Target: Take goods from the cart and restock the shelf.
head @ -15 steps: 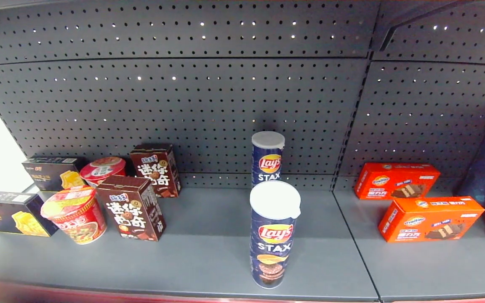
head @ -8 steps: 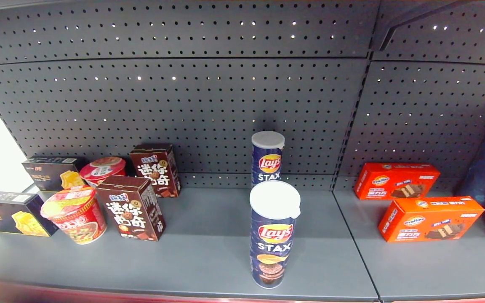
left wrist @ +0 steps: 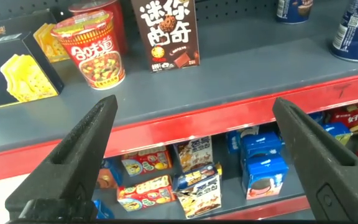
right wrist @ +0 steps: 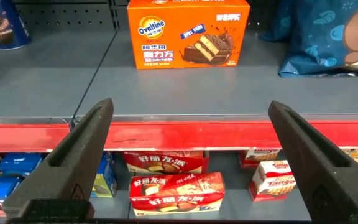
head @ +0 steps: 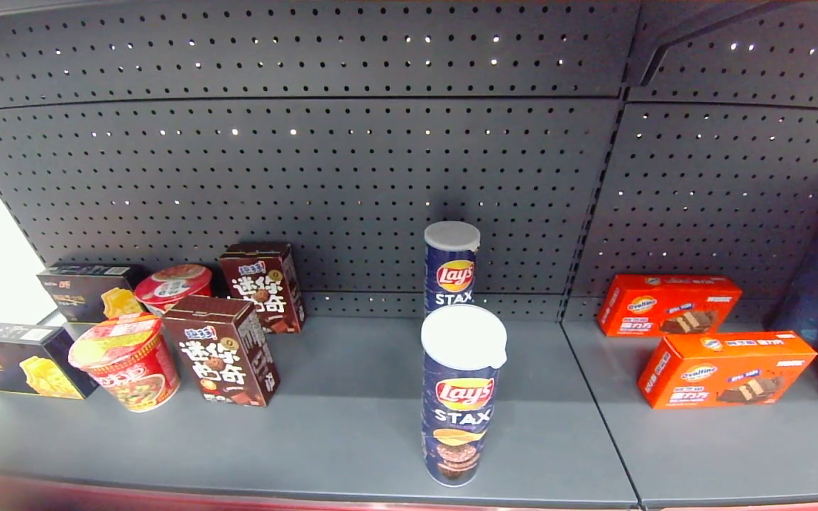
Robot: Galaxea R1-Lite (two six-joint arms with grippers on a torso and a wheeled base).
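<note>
Nothing is shifting: left gripper [left wrist: 194, 104] and right gripper [right wrist: 191, 107] are hanging spread wide, empty, before the shelf [head: 352, 426]; the front chip can [head: 460, 397] is standing there, apart from both.

The grey shelf [head: 352, 426] is carrying goods in front-and-back pairs. Near its middle the front chip can [head: 460, 397], tall and blue with a white lid, is standing upright near the edge, with the rear chip can [head: 451, 268] upright behind it. To the right, the front orange box [head: 725, 369] and rear orange box [head: 667, 305] are lying on their long sides. On the left, the front brown box [head: 223, 351], rear brown box [head: 263, 286], front noodle cup [head: 127, 362], rear noodle cup [head: 171, 286], front dark box [head: 22, 358] and rear dark box [head: 89, 291] are sitting close together.
</note>
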